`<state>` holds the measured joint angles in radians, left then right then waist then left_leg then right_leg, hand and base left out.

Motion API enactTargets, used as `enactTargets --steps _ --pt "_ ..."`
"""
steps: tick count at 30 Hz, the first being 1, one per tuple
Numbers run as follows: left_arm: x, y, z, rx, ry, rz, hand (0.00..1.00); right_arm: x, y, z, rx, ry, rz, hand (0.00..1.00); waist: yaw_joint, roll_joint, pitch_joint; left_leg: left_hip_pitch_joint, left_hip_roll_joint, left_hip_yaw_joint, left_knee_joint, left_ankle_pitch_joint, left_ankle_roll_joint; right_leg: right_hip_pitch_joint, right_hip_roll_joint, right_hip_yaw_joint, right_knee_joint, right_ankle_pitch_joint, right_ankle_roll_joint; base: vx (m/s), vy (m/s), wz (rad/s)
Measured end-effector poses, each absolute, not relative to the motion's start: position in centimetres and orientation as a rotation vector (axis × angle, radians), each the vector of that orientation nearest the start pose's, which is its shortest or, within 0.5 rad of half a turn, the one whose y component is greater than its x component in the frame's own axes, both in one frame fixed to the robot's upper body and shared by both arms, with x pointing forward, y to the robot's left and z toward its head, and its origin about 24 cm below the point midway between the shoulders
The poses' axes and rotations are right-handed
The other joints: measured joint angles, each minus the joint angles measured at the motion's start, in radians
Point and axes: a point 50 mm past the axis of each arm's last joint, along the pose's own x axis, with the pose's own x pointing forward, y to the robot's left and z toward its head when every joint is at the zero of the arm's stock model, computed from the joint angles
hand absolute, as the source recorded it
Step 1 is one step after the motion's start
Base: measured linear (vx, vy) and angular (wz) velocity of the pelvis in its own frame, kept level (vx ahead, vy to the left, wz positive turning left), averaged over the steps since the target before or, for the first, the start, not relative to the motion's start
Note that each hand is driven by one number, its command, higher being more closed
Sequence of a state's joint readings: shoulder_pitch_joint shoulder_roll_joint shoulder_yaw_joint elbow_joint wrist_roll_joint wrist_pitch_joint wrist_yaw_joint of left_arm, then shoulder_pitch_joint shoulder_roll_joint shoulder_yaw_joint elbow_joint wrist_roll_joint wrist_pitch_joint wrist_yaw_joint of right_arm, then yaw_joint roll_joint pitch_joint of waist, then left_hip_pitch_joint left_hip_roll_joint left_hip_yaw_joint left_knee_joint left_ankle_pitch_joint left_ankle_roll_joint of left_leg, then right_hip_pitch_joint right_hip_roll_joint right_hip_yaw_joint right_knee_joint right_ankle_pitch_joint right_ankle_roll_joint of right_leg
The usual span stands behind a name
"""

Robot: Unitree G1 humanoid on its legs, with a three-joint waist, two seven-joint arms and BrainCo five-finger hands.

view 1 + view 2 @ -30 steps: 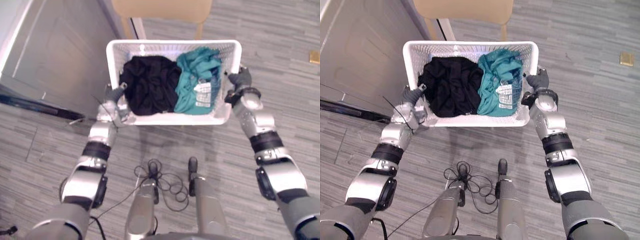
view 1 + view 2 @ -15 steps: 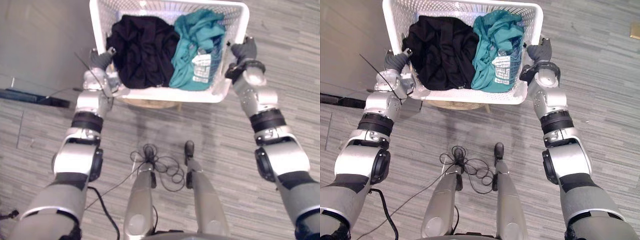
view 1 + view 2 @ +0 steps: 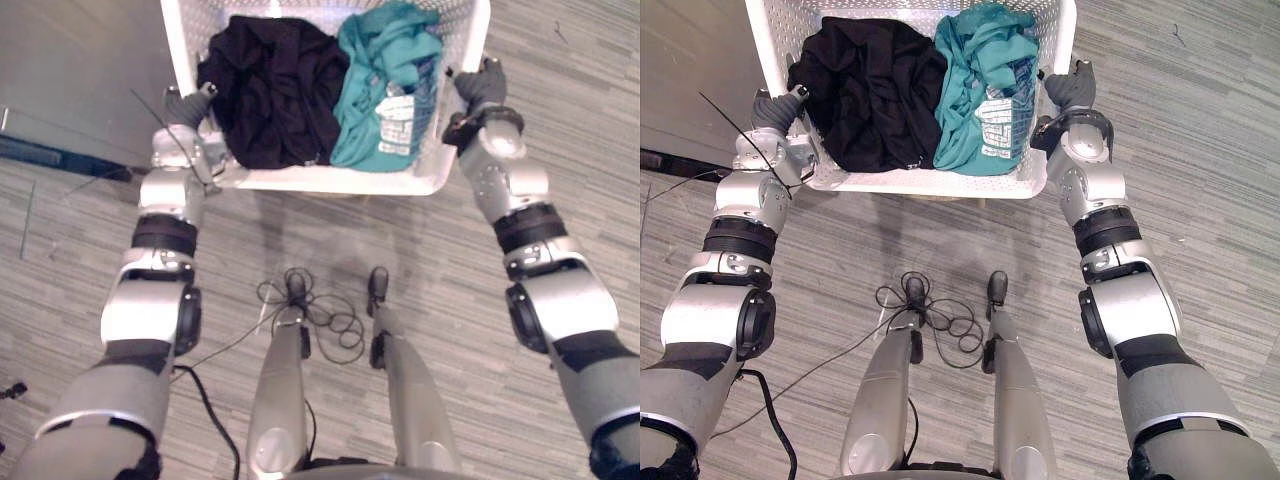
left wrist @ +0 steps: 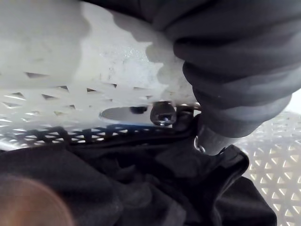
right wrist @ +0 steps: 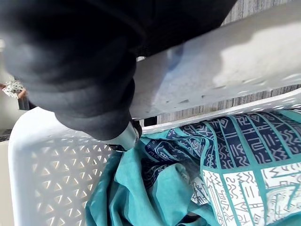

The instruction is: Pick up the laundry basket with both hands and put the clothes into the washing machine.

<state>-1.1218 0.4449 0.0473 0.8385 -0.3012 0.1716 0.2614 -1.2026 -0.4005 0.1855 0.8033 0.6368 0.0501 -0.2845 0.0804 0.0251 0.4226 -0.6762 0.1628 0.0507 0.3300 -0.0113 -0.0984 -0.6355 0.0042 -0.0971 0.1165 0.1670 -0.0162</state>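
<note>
The grey plank floor (image 3: 580,200) spreads beneath the white laundry basket (image 3: 330,180), which hangs above it between the two arms. Inside the basket, a black garment (image 3: 265,85) fills the left half. A teal patterned garment (image 3: 385,90) lies against it in the right half. The left hand (image 3: 185,108) is clamped on the basket's left rim, hooked over it towards the black cloth. The right hand (image 3: 480,85) grasps the basket's right rim, reaching in beside the teal cloth.
</note>
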Motion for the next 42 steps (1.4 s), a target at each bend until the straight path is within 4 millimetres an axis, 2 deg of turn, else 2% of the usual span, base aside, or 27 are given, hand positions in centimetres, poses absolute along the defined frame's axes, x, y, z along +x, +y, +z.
enactTargets --steps 3,5,11,12,14,15,19,20,23,28,31,37,40,42 --pt "41.1 22.4 24.9 0.008 -0.167 0.335 1.00 41.4 -16.4 27.5 0.170 -0.292 -0.114 1.00 0.007 0.000 0.000 -0.018 0.000 -0.011 0.000 0.000 0.000 -0.015 0.000 -0.010 -0.001 0.001 -0.001 -0.02 -0.017 0.05" --pt "41.1 22.2 26.2 0.014 -0.188 0.332 1.00 41.4 -16.6 28.5 0.181 -0.318 -0.120 1.00 0.017 -0.007 0.016 -0.030 0.004 -0.020 0.003 0.000 0.000 -0.019 0.005 -0.013 -0.012 0.014 -0.005 0.00 0.000 0.00" --pt "41.1 22.0 29.0 0.038 -0.235 0.337 1.00 41.1 -16.9 30.7 0.203 -0.367 -0.130 1.00 0.016 -0.019 0.031 -0.090 0.012 -0.037 0.039 0.000 0.000 -0.032 0.017 -0.036 -0.054 0.048 -0.007 -0.01 -0.002 0.03" --pt "41.2 21.8 29.5 0.036 -0.238 0.336 0.00 41.0 -17.1 31.1 0.202 -0.374 -0.134 1.00 0.016 -0.023 0.034 -0.095 0.012 -0.039 0.041 0.000 0.000 -0.033 0.017 -0.037 -0.057 0.051 -0.006 0.00 0.000 0.00" --pt "41.1 21.3 31.1 0.042 -0.269 0.334 0.00 40.9 -17.4 31.7 0.219 -0.392 -0.146 1.00 0.017 -0.032 0.042 -0.108 0.012 -0.044 0.054 0.000 0.000 -0.034 0.018 -0.039 -0.071 0.061 -0.004 0.00 0.000 0.00" --pt "41.0 21.0 32.2 0.039 -0.297 0.338 0.00 40.8 -17.8 32.1 0.235 -0.402 -0.155 0.00 0.017 -0.036 0.045 -0.120 0.012 -0.046 0.060 0.000 0.000 -0.035 0.019 -0.041 -0.086 0.072 -0.005 0.00 0.000 0.00" --pt "40.2 20.4 35.5 0.008 -0.383 0.397 0.00 40.5 -18.0 33.5 0.283 -0.427 -0.146 0.00 0.016 -0.047 0.062 -0.157 0.014 -0.046 0.092 -0.006 0.005 -0.050 0.023 -0.037 -0.105 0.087 0.005 -0.03 0.010 -0.07" --pt "40.0 20.3 36.5 -0.006 -0.408 0.413 0.00 40.5 -18.0 33.7 0.300 -0.431 -0.141 0.00 0.016 -0.049 0.065 -0.171 0.018 -0.045 0.105 -0.011 0.008 -0.058 0.026 -0.037 -0.109 0.100 -0.003 -0.02 0.005 -0.14" --pt "39.2 20.4 38.5 -0.056 -0.466 0.458 0.00 40.6 -17.8 33.6 0.309 -0.414 -0.126 0.00 0.015 -0.055 0.068 -0.201 0.025 -0.042 0.130 -0.017 0.010 -0.075 0.031 -0.033 -0.121 0.116 -0.002 -0.02 -0.001 -0.14" --pt "38.6 20.4 40.0 -0.121 -0.516 0.466 0.00 40.8 -16.9 34.0 0.267 -0.399 -0.092 0.00 0.015 -0.055 0.070 -0.204 0.027 -0.041 0.132 -0.017 0.010 -0.078 0.032 -0.033 -0.120 0.120 -0.004 0.00 -0.001 -0.01" --pt "38.5 20.2 40.2 -0.125 -0.525 0.449 0.00 40.7 -16.2 34.6 0.237 -0.404 -0.067 0.00 0.013 -0.055 0.070 -0.203 0.028 -0.036 0.138 -0.017 0.010 -0.078 0.032 -0.027 -0.117 0.120 -0.004 -0.01 -0.006 -0.03" --pt "38.6 20.5 40.1 -0.111 -0.523 0.432 0.00 40.8 -15.6 34.6 0.143 -0.401 -0.032 0.00 0.015 -0.055 0.070 -0.203 0.030 -0.028 0.142 -0.018 0.010 -0.079 0.033 -0.024 -0.117 0.122 -0.003 0.00 -0.002 -0.01" --pt "38.3 21.9 40.1 -0.102 -0.528 0.467 0.00 40.5 -15.8 35.6 0.121 -0.430 -0.038 0.00 0.015 -0.055 0.070 -0.204 0.030 -0.022 0.143 -0.018 0.011 -0.085 0.032 -0.013 -0.117 0.126 0.000 -0.01 -0.021 -0.07" --pt "38.2 23.3 39.3 -0.076 -0.519 0.501 0.00 40.2 -16.5 36.3 0.102 -0.453 -0.055 0.00 0.013 -0.055 0.070 -0.205 0.032 -0.021 0.152 -0.020 0.014 -0.085 0.033 -0.009 -0.116 0.128 0.000 -0.01 -0.018 -0.07"
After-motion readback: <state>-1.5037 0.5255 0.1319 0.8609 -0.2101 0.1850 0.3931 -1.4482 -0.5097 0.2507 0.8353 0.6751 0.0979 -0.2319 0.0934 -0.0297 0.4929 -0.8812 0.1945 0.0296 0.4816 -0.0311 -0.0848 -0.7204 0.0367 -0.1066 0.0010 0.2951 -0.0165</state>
